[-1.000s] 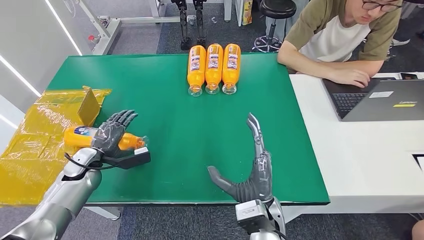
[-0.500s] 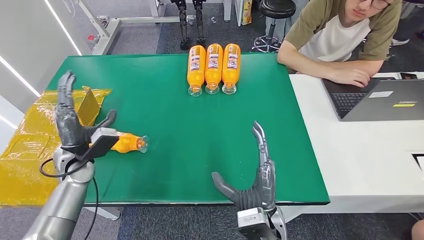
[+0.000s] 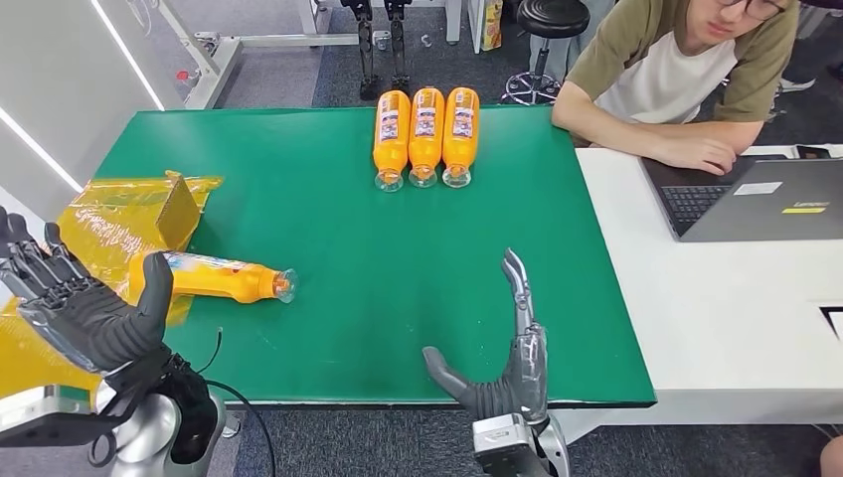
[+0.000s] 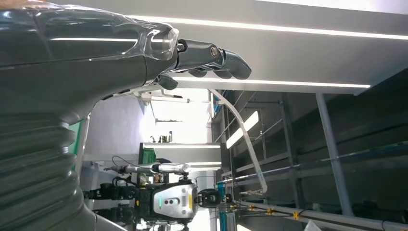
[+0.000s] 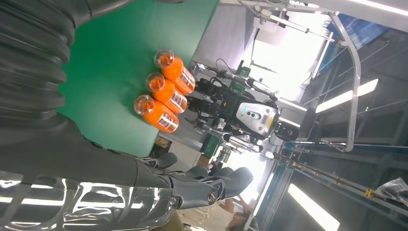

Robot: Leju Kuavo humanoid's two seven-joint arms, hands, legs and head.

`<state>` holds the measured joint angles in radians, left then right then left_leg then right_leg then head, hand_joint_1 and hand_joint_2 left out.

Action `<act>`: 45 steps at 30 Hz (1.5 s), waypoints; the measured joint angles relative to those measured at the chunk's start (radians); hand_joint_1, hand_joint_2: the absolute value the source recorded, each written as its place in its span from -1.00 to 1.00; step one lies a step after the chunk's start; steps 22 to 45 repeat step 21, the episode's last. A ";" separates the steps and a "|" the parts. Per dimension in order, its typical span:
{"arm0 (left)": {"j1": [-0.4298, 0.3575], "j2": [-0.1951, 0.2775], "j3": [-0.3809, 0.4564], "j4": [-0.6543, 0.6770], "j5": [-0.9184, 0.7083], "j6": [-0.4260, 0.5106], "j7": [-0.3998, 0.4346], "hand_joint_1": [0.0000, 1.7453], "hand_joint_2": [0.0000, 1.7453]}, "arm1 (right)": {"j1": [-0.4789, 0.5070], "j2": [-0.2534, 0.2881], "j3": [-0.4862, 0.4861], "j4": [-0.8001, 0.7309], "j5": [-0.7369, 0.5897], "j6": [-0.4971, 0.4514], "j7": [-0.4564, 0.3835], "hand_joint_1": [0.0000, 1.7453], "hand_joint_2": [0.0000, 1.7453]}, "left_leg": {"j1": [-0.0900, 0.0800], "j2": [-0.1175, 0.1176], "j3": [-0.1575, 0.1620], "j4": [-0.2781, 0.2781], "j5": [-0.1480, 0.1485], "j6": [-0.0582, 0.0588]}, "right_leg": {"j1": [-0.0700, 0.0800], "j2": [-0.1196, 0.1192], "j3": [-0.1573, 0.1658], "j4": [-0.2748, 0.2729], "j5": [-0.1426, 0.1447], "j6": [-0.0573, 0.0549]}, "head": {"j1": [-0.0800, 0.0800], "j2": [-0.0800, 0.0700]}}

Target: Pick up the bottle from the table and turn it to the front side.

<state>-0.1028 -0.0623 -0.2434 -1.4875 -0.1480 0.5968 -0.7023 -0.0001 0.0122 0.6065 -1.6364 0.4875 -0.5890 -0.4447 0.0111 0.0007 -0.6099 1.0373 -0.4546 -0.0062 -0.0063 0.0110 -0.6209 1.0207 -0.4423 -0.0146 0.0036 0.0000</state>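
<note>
An orange bottle [image 3: 224,279] lies on its side near the left edge of the green table [image 3: 348,219], its cap end pointing right. My left hand [image 3: 84,313] is raised off the table's left front corner, fingers spread, holding nothing, a little left of the bottle. My right hand [image 3: 507,348] stands edge-up at the table's front edge, fingers straight and thumb out, empty. Three more orange bottles [image 3: 424,134] lie side by side at the far middle of the table; the same three bottles [image 5: 163,91] appear in the right wrist view.
A yellow plastic-wrapped box [image 3: 94,248] sits at the table's left edge behind the bottle. A person [image 3: 686,70] leans on the white table [image 3: 716,298] to the right with a laptop [image 3: 765,199]. Another robot [image 5: 252,113] stands beyond the far edge.
My left hand let go of the bottle, lifted and drew back toward me off the table's left front corner. The bottle stays lying there. My right hand sank slightly toward the front edge.
</note>
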 joint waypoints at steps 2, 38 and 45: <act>0.013 -0.012 -0.005 -0.016 0.034 -0.027 0.000 -1.00 1.00 | 0.000 0.000 0.000 0.000 0.000 0.000 0.000 -1.00 1.00 | 0.000 0.000 0.000 0.000 0.000 0.000 | 0.000 0.000 0.000 0.000 0.000 0.000 | 0.000 0.000; 0.133 -0.118 -0.154 -0.076 0.015 -0.160 0.000 -1.00 1.00 | 0.088 0.016 -0.020 -0.072 0.055 -0.053 -0.015 -1.00 1.00 | 0.000 0.000 0.000 0.000 -0.002 0.002 | 0.000 0.000 0.000 0.000 -0.002 0.002 | 0.000 0.000; 0.133 -0.118 -0.154 -0.076 0.015 -0.160 0.000 -1.00 1.00 | 0.088 0.016 -0.020 -0.072 0.055 -0.053 -0.015 -1.00 1.00 | 0.000 0.000 0.000 0.000 -0.002 0.002 | 0.000 0.000 0.000 0.000 -0.002 0.002 | 0.000 0.000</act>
